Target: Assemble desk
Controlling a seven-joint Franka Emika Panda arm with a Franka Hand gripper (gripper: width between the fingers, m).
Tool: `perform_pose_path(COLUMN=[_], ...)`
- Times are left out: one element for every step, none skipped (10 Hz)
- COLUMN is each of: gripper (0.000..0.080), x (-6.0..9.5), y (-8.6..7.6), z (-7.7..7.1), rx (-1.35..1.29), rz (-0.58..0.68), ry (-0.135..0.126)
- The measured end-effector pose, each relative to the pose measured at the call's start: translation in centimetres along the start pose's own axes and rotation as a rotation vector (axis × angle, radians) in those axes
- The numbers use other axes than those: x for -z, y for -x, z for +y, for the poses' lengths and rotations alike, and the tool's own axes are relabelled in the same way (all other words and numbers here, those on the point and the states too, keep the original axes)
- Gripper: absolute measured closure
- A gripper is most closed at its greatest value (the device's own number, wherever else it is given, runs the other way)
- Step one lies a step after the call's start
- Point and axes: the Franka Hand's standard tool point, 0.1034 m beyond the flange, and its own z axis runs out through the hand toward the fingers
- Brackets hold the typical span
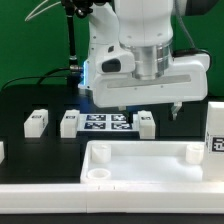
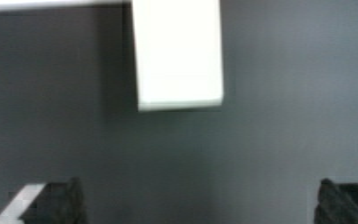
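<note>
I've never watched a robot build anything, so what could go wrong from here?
The open tool hovers with the white leg not yet between its fingers, so closing now would probably miss or knock it. Nearby, other legs lie beside the marker board; a careless descent could nudge them.

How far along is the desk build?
Done: one leg stands in a tabletop corner; the tabletop lies flat, its other visible corner sockets empty. In hand: nothing; the end effector is open and empty, with a leg in the wrist view. Left: fitting the other legs, which lie loose beside the marker board.
</note>
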Motion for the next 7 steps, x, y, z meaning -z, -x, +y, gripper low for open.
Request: perform_pose_path(gripper=[0.0151, 0.0151, 0.0151, 0.0151, 0.0151, 0.0151, 0.0151], x=[0.2, 0.0, -0.3, -1.2, -2.0, -2.5, -2.9], y=[-0.4, -0.3, 0.1, 0.8, 1.8, 1.7, 1.4], z=[0.0, -0.1, -0.2, -0.2, -0.2, -0.2, 0.1], rx=[-0.006, -0.007, -0.010, -0.012, -0.009, -0.011, -0.018], rz=[-0.057, -0.108, -0.188, -0.273, -0.399, -0.476, -0.490], ry=[-0.010, -0.016, -0.025, -0.019, 0.006, 0.013, 0.011])
